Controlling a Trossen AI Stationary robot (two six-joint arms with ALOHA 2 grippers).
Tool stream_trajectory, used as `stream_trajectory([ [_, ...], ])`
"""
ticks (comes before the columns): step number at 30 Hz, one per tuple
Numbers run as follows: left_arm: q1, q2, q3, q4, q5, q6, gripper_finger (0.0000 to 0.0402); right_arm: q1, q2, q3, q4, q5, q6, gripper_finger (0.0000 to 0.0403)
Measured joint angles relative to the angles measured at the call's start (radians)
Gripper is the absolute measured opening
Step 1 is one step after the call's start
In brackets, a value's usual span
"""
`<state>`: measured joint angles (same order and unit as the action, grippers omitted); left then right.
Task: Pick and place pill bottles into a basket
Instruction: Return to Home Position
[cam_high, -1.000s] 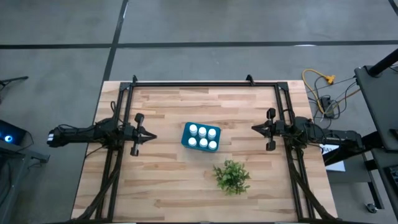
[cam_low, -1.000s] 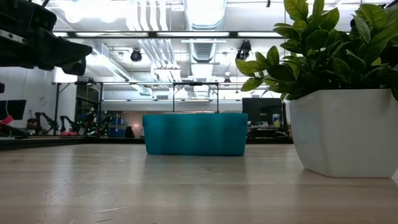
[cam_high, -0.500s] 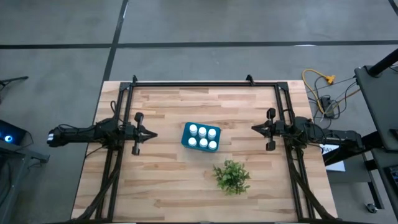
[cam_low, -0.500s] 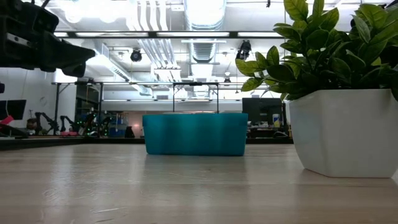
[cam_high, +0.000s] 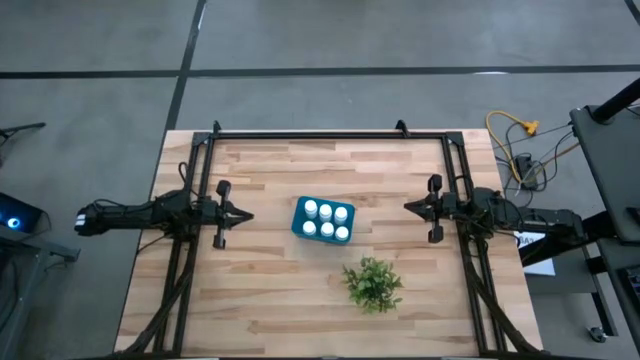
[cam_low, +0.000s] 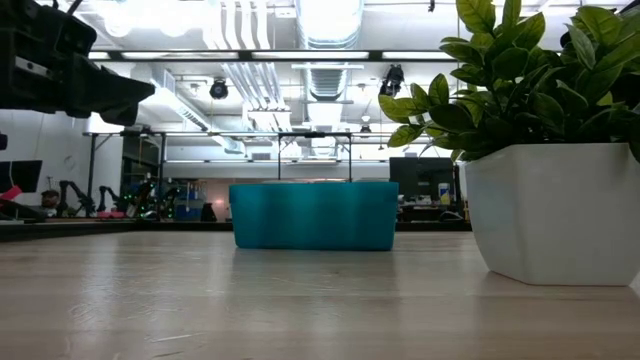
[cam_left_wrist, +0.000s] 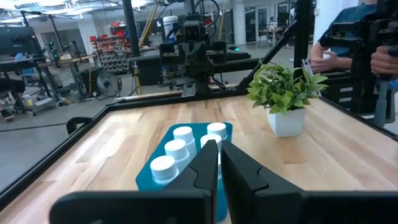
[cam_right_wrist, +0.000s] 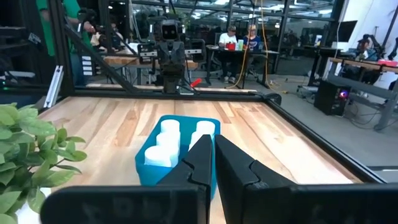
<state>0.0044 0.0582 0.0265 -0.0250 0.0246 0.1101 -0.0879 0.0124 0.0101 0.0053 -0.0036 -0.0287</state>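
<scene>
Both arms are pulled back to opposite ends of the bench (cam_high: 260, 280), pointing in at each other with the basket (cam_high: 297, 222) sitting between them, roughly mid-bench. The left arm (cam_high: 150, 213) is out on its own side with its tip well short of the basket, and the right arm (cam_high: 500, 212) mirrors that on the other side, a bit farther off.

Left jaws: narrow, the two fingers almost pressed together with just a thin slit showing in the left wrist view, and nothing in them. Right jaws: same deal, pinched close and empty, aimed straight at the basket in the right wrist view.

The pill bottles (cam_high: 326, 213) are all standing upright inside the basket, white caps up, packed in two short rows when you look from above. From table height you only get the teal side wall; the bottles are hidden behind it.

The little plant (cam_high: 373, 284) in its white pot stands on the bench near the basket but not touching it, off toward the front edge and the right arm's side. In the low view the pot fills the right of the picture.
</scene>
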Motion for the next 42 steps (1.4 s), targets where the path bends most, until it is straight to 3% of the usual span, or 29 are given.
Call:
stream_trajectory([
  [42,0.000,0.000,0.000,0.001,0.002,0.002,0.0002,0.000,0.003,0.000,0.000,0.004,0.027,0.0009],
])
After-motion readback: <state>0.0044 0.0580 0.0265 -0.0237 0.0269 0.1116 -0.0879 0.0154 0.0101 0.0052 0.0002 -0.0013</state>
